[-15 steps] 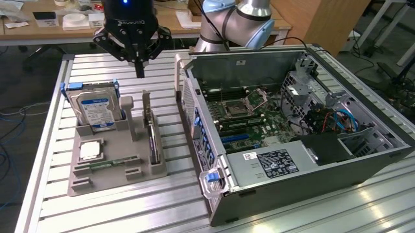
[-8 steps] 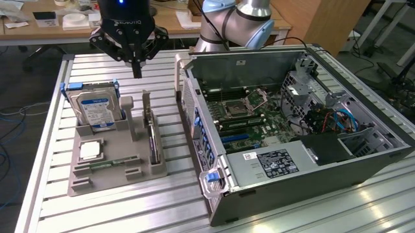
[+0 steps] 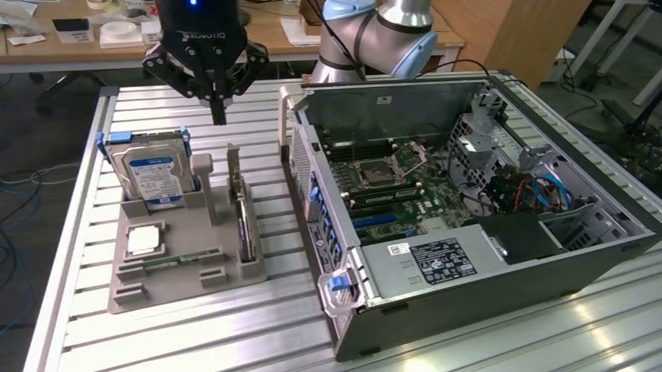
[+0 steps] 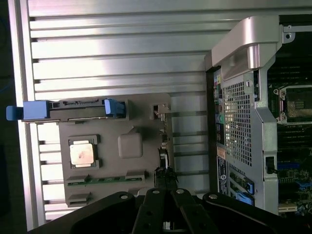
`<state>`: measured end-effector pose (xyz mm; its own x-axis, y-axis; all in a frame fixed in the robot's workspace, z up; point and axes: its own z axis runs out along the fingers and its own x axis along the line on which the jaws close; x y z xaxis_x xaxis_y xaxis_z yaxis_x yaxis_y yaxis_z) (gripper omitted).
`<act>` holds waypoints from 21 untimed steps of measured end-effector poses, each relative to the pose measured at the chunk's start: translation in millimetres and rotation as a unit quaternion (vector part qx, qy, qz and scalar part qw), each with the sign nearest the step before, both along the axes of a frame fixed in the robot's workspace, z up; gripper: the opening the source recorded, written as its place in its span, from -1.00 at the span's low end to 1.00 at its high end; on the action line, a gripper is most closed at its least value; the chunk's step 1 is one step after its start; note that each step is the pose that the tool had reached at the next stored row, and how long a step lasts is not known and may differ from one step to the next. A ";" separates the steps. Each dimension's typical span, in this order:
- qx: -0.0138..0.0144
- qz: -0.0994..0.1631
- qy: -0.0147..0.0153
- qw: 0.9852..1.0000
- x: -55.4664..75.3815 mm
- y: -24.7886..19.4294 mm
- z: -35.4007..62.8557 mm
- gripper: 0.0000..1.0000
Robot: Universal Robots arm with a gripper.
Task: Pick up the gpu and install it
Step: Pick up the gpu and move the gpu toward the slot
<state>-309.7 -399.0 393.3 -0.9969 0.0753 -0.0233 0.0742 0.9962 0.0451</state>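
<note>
One black tool (image 3: 218, 116), fingers together and empty, hangs over the thin dark gpu card (image 3: 241, 213) standing on edge in its grey holder tray (image 3: 176, 271); a clean pick calls for centring on its upper edge.

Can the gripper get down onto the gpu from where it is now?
Probably yes. The gripper hangs above the tray with its jaws shut; the gpu stands on edge in its slot, top edge bare, with the hard drive apart from it. The jaws would need opening.
</note>
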 end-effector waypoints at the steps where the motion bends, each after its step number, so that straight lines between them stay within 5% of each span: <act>1: 0.000 0.000 0.000 1.000 0.0 0.0 0.0 -0.79; 18: 0.000 0.002 0.000 1.000 0.0 0.0 -0.1 0.41; 21: 0.000 0.014 0.000 1.000 0.0 0.0 -0.9 0.41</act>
<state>-309.8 -399.0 392.4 -0.9986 0.0470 -0.0230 0.0459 0.9979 0.0446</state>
